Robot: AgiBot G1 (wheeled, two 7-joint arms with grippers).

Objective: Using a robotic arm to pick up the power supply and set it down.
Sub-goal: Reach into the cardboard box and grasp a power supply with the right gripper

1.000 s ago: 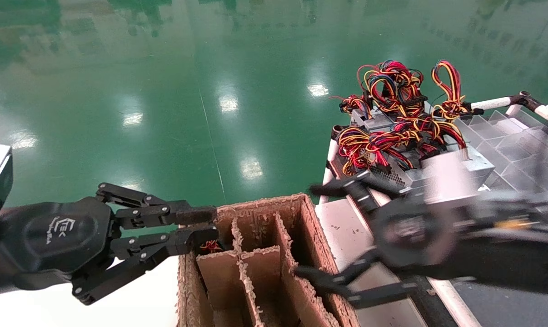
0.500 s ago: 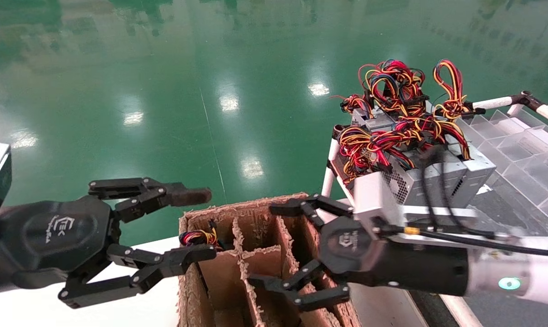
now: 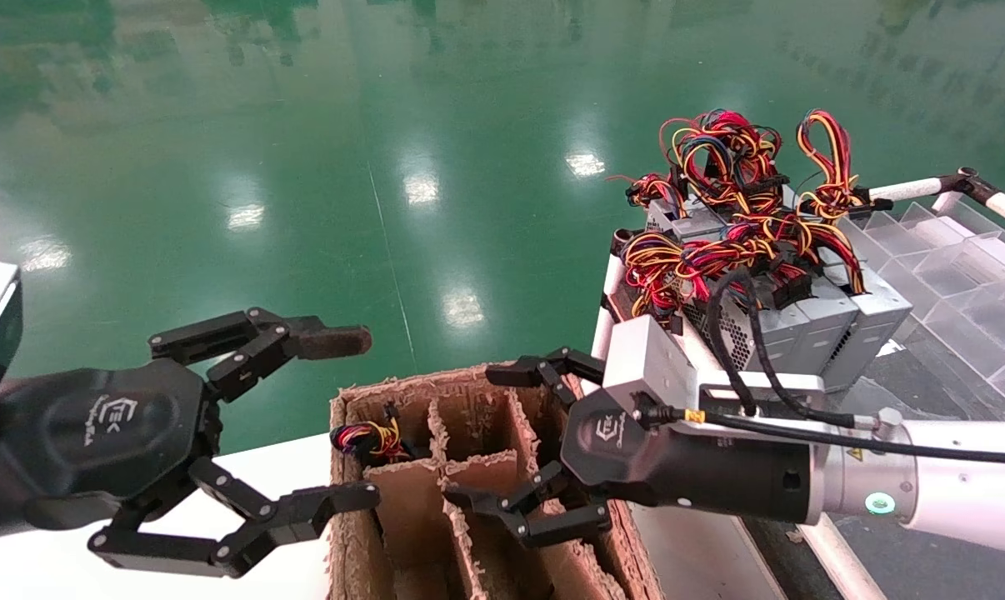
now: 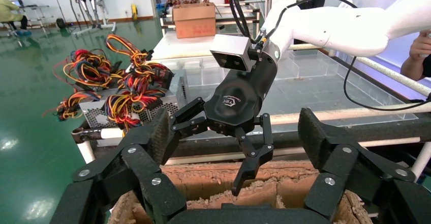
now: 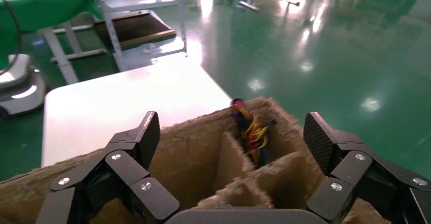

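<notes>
Right hand (image 3: 511,446) splayed over carton (image 3: 477,433)

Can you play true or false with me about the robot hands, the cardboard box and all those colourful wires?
1. Both grippers are open. True: the left gripper and the right gripper each have their fingers spread and hold nothing.
2. The right gripper is squeezing a grey power supply. False: it hangs empty over the cardboard box.
3. Some coloured wires poke out of one compartment of the box. True.
4. The grey power supplies are stacked on the green floor. False: they sit on the cart to the robot's right.
5. The cardboard box has dividers inside. True.
</notes>
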